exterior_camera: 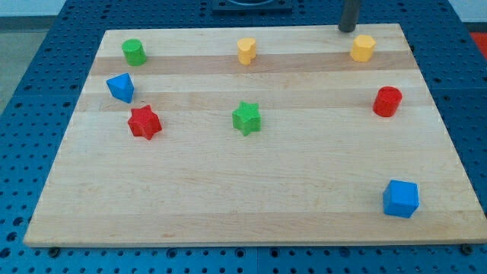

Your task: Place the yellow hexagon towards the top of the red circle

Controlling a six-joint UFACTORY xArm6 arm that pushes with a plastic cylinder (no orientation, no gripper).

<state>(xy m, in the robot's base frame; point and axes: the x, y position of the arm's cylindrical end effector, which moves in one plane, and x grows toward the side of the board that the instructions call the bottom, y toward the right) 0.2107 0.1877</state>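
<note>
The yellow hexagon [363, 47] sits upper right, above the red circle [387, 101]; our tip [348, 30], grasping nothing, stands just upper-left of it.

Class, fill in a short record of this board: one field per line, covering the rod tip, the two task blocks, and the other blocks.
my tip: at the view's top right edge of the board, just up-left of the yellow hexagon, apparently apart
yellow hexagon: top right
red circle: below the hexagon, slightly right
other yellow block: top centre
green cylinder: top left
blue block: left
red star: left
green star: centre
blue cube: bottom right
</note>
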